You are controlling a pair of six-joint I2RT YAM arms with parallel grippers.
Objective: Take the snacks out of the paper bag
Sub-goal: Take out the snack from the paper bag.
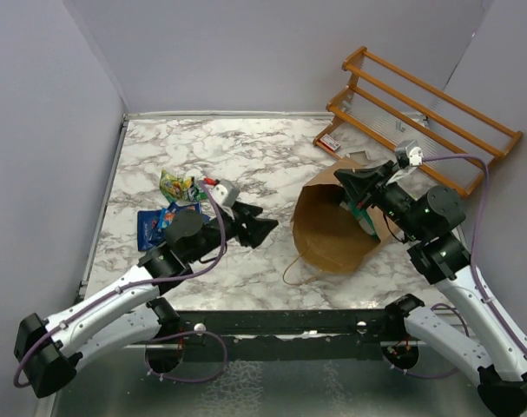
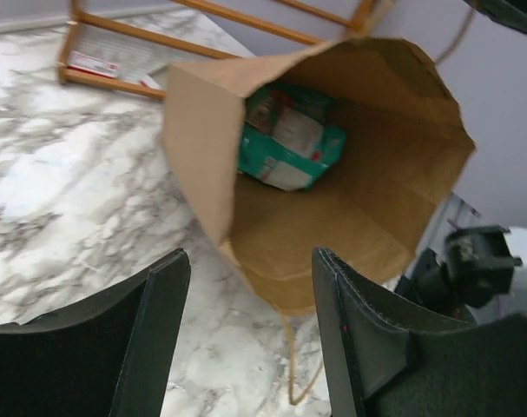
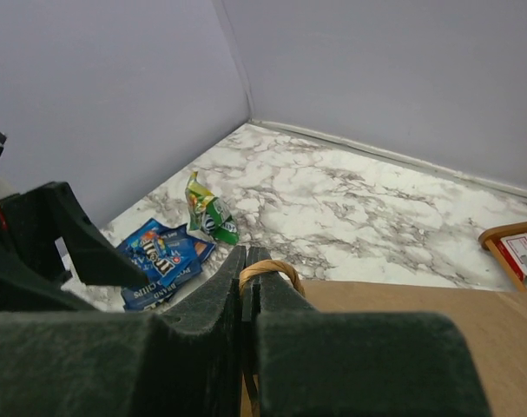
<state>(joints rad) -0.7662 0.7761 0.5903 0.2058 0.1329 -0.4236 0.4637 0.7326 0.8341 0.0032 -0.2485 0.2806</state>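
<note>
The brown paper bag is tipped with its open mouth facing my left gripper. In the left wrist view the bag holds a teal-green snack packet deep inside. My left gripper is open and empty on the table side of the bag's mouth. My right gripper is shut on the bag's upper loop handle and holds that edge up. Blue packets and a green one lie on the marble at the left.
A wooden slatted rack leans at the back right corner, with a red-and-white label at its foot. The bag's other handle trails on the table toward the near edge. Grey walls close three sides.
</note>
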